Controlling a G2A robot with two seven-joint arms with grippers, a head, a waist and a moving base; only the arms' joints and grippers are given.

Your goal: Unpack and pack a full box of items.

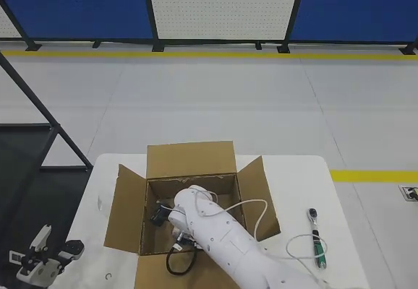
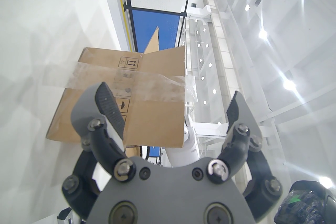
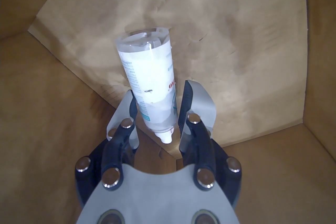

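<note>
- Right gripper [image 3: 159,91] is closing on a white bottle [image 3: 148,70], about to pinch it near the cap, deep inside the cardboard box [image 3: 249,25].
- Most of the bottle juts out beyond the fingertips, round base farthest off; the cap sits back between the fingers, toward the palm.
- If held so near its cap, the bottle could swivel or squeeze out.
- The round base is close to the box's inner cardboard and might snag; whether they touch is unclear.
- Left gripper [image 2: 170,89] is spread open and empty, outside the box.
</note>
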